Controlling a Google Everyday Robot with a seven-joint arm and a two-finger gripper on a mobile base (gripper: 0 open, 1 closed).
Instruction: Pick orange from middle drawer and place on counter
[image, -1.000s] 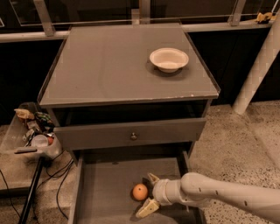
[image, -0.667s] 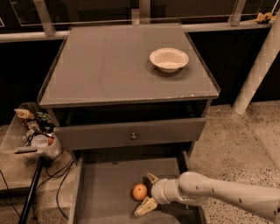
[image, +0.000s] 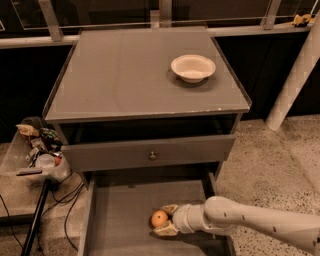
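Orange (image: 159, 218) sits on floor of open middle drawer (image: 120, 220), right of center, near the front. Gripper (image: 163, 219) is low in the drawer, fingers (image: 169, 208) apart, one each side of the orange; can't tell if touching. Arm (image: 250, 223) comes in from right. Counter (image: 120, 75) above holds white bowl (image: 193, 67), back right. Upper drawer front w/ knob (image: 152, 156) is partly out.

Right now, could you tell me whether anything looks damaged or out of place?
The counter has a small pale chip on its front edge near the right corner. The bowl sits upright; the gripper is in the middle drawer, open beside the orange.
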